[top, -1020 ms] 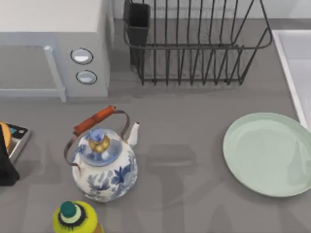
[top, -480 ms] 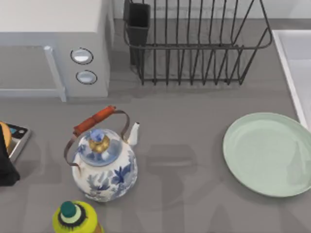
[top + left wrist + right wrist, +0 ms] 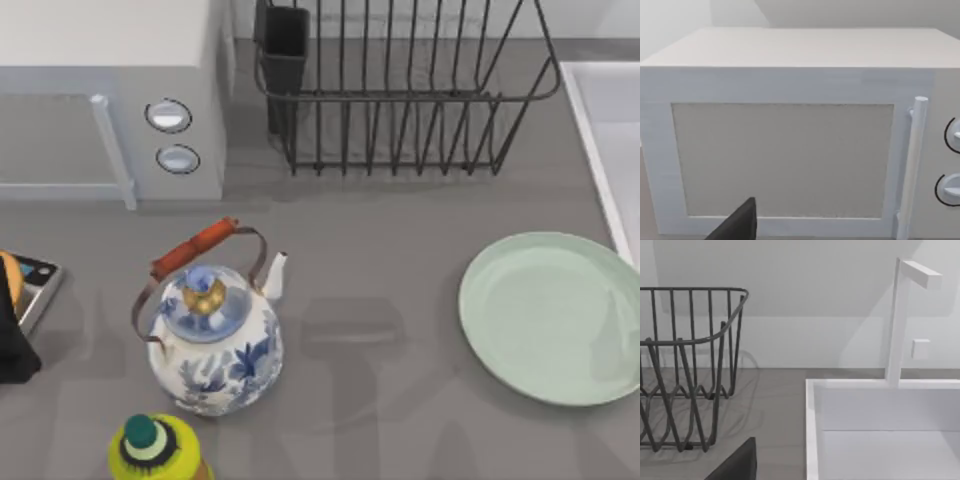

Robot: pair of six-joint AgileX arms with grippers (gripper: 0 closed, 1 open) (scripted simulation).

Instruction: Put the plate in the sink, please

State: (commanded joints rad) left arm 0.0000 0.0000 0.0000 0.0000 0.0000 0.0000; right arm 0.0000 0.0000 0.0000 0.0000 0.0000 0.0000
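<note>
One plate, one sink, one teapot, one dish rack, one microwave, one bottle.

Little of the AgileX body appears. In the left wrist view a dark, near-black wedge rises from the lower edge: a flat, matte part of the left hand with a straight slanted side and a squared upper corner (no screws, cables or markings can be made out on it). The right wrist view has a matching piece of the right hand, the same charcoal-black colour, the same slanted shape, equally plain and smooth.
</note>
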